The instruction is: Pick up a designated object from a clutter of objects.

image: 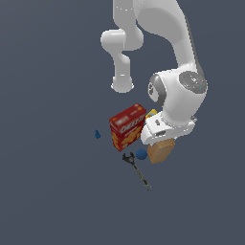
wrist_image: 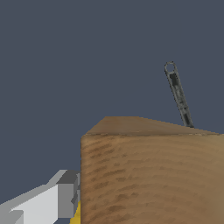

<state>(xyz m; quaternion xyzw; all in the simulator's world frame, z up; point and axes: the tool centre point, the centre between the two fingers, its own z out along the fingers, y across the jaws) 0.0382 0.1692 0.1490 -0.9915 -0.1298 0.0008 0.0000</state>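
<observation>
Claw [image: 160, 142] sits low at centre-right of the exterior view, directly on top of the tan box [image: 160, 151]; its fingertips are hidden behind the wrist housing. In the wrist view one grey finger [wrist_image: 65, 194] lies flat against the side of the tan box [wrist_image: 153, 175]; the other finger is out of frame, so whether the claw is pinching the box cannot be told.

Surroundings: red cracker box [image: 127, 127] stands just beside the claw toward the exterior view's left, with a yellow container [image: 151, 114] partly hidden behind it. Small blue ball [image: 140, 153] lies close against the tan box's left side. Black wrench [image: 136, 171] runs diagonally below the ball. Tiny blue piece [image: 97, 134] lies well apart at mid-left.

Surface: plain dark grey-blue floor [image: 52, 201], uniform throughout.
</observation>
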